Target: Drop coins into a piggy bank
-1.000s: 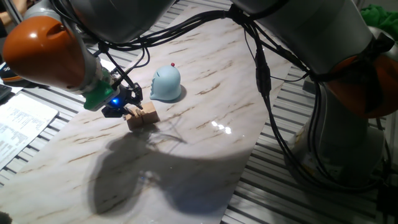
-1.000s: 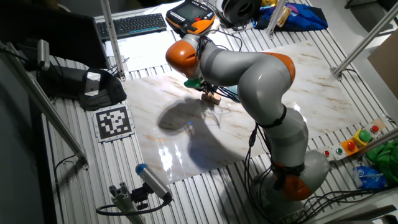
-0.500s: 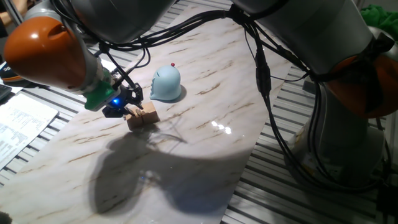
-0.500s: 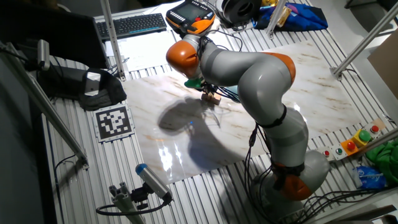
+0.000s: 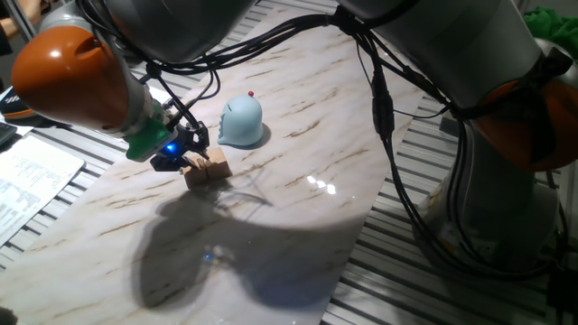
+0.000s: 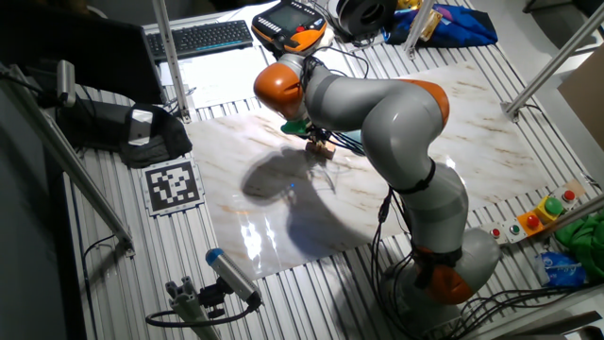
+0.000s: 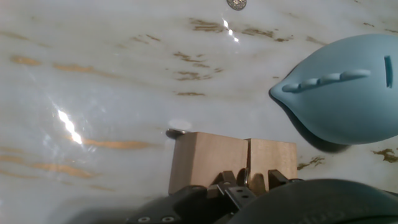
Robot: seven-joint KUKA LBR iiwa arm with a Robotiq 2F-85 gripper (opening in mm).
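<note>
Two wooden blocks under gripper, jaws' state unclear; piggy bank just beside; coin near desk edge.

Claw sat low over the paired wooden blocks, piggy bank close on their far side blocked that way, open tabletop lay toward the reflections, one coin further out.

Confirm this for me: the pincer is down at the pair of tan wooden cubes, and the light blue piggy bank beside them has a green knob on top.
Not quite: the knob is red, as one fixed view shows. The rest holds: the pincer is down at the pair of tan wooden cubes, and the light blue piggy bank stands beside them.
</note>
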